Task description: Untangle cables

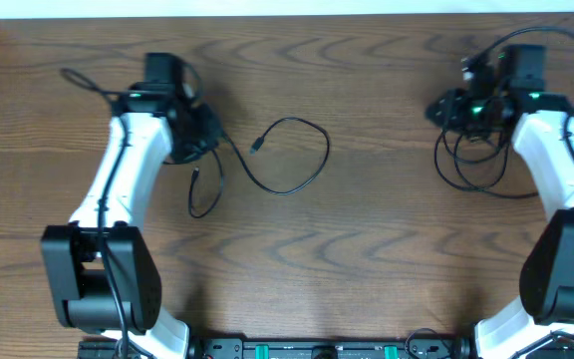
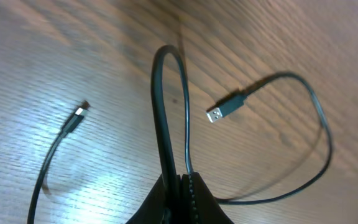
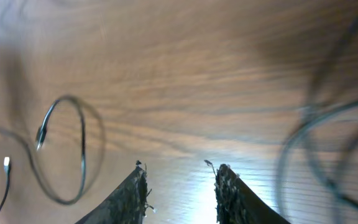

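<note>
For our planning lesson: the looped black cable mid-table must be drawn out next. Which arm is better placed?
Left. The left gripper is shut on that black cable, its loop lying beside it. The right gripper stands open and empty across the table, by the other cables.

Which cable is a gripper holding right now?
The lone black cable looped in the middle: the shut left gripper pinches it. The coiled bunch by the open right gripper lies unheld.
</note>
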Robot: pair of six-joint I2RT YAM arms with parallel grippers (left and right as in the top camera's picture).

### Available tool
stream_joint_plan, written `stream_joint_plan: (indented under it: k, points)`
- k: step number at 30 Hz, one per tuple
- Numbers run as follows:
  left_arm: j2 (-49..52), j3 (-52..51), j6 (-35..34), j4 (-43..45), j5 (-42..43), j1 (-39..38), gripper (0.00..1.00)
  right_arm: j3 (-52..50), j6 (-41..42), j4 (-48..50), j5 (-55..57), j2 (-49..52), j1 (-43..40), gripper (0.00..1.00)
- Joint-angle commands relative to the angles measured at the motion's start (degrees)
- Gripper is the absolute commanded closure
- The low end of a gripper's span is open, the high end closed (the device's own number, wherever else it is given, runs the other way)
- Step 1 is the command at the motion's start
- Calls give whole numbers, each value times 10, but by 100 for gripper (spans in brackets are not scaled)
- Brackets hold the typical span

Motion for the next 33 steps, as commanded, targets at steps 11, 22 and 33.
stream_joint_plan:
  k: [11,22,33]
  points:
    - [3,9,-10,65,-141,-151,92,-71,96,136,-24,72,162,64]
    - [67,9,-13,90,-141,-205,92,-73,178,294,-184,217,231,53]
    - [81,9,-14,162,-141,-210,83,-73,73,363,-392,268,225,37]
